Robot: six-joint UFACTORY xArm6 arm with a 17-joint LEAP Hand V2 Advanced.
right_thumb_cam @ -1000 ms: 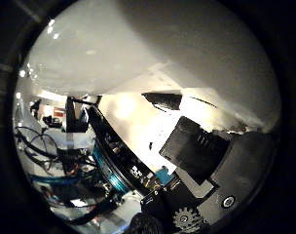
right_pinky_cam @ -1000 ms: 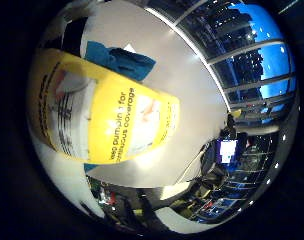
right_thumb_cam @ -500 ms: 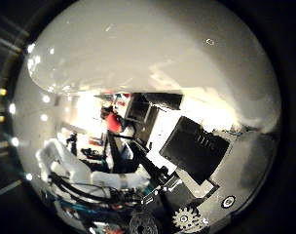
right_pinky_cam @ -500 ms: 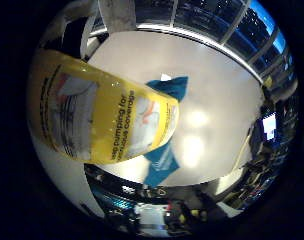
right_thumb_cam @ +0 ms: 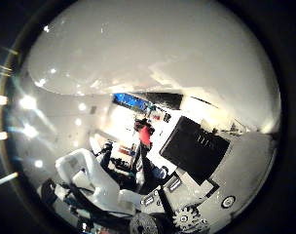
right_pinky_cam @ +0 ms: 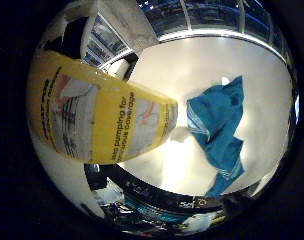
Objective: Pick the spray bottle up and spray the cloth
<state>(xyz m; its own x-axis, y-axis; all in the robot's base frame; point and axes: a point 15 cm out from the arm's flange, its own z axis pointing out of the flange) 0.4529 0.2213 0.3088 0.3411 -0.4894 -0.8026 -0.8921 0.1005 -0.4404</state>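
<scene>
The spray bottle (right_pinky_cam: 97,120), white with a yellow printed label, fills much of the little finger side view and lies close against my palm. Its white body (right_thumb_cam: 153,53) also covers most of the thumb side view. My right hand (right_thumb_cam: 196,165) shows as black and white parts and a gear beside that body. The blue cloth (right_pinky_cam: 219,130) lies crumpled on the white table (right_pinky_cam: 192,65), a little way off from the bottle's end and not touching it.
A wall of dark windows (right_pinky_cam: 212,15) runs along the table's far edge, with a pale pillar (right_pinky_cam: 122,25) at one end. Dark equipment and racks (right_pinky_cam: 157,200) crowd the table's other edge.
The whole picture has swung round, so the hand has turned. The bottle keeps its place against the palm. The cloth now shows whole beside the bottle's end instead of partly behind it.
</scene>
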